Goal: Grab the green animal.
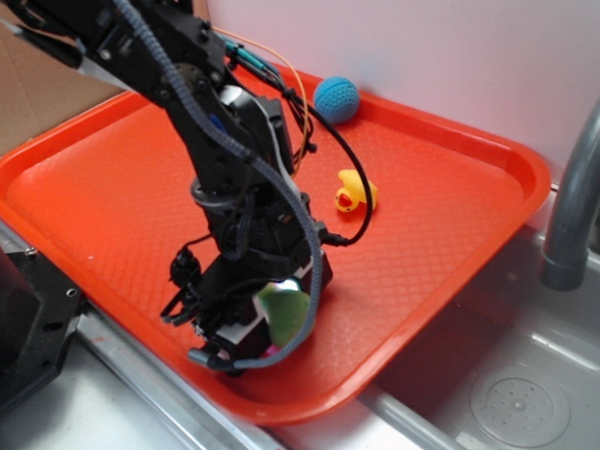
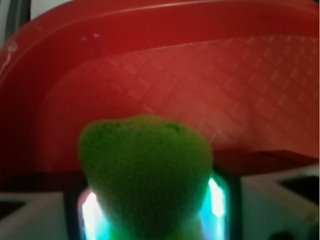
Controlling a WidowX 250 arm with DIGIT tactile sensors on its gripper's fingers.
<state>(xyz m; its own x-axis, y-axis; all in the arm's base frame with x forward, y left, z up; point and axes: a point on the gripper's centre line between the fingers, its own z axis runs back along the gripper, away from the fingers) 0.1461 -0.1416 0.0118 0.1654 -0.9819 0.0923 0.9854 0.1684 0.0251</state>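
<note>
Presently the fuzzy lime-green plush animal (image 2: pixel 145 175), rounded in shape, sits clamped between the pads of the black robot gripper (image 1: pixel 266 328).

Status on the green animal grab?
Pincer shut on green animal, near tray's front edge. Yellow duck and blue ball sit apart, farther back. Nothing in the way.

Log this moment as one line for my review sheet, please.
gripper: shut on turtle | place: near front edge of tray | lift: cannot tell | duck, ball: untouched, far side
</note>
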